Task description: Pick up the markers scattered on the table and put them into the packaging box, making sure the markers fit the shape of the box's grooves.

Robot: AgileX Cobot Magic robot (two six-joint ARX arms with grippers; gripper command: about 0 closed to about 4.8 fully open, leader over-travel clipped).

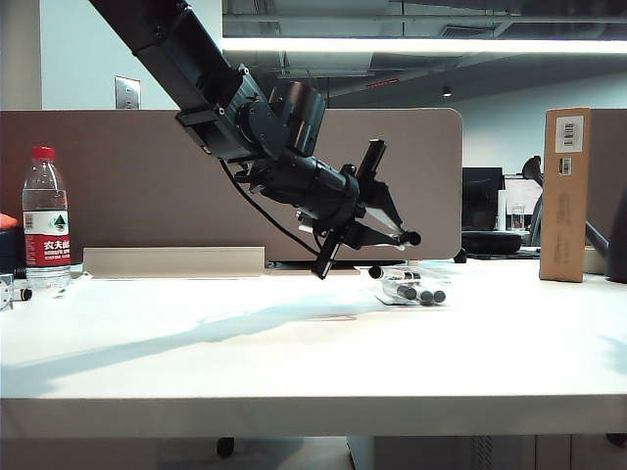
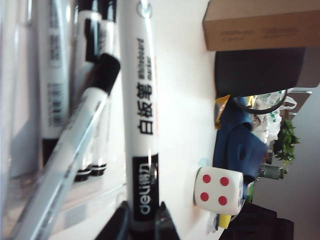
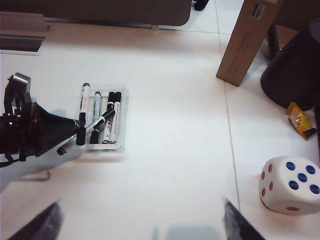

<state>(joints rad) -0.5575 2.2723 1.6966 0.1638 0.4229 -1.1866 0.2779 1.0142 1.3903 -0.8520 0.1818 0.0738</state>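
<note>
My left gripper [image 1: 404, 237] reaches in from the upper left and hangs just above the left side of the clear packaging box [image 1: 392, 295]. In the left wrist view its jaws [image 2: 143, 225] press both sides of the black "deli" band of one white marker [image 2: 140, 100]. The right wrist view shows this marker [image 3: 84, 107] over the box's [image 3: 123, 120] leftmost groove. A second marker [image 3: 102, 120] lies slanted across several markers [image 3: 114, 125] lying in the grooves. My right gripper [image 3: 142, 220] is open over bare table, with nothing between its fingers.
A tall brown cardboard box [image 1: 566, 196] stands at the right, with a dark round object [image 3: 295, 65] beside it. A white die [image 3: 290, 185] lies on the table to the right. A water bottle [image 1: 45, 220] stands at the far left, before the partition [image 1: 118, 176].
</note>
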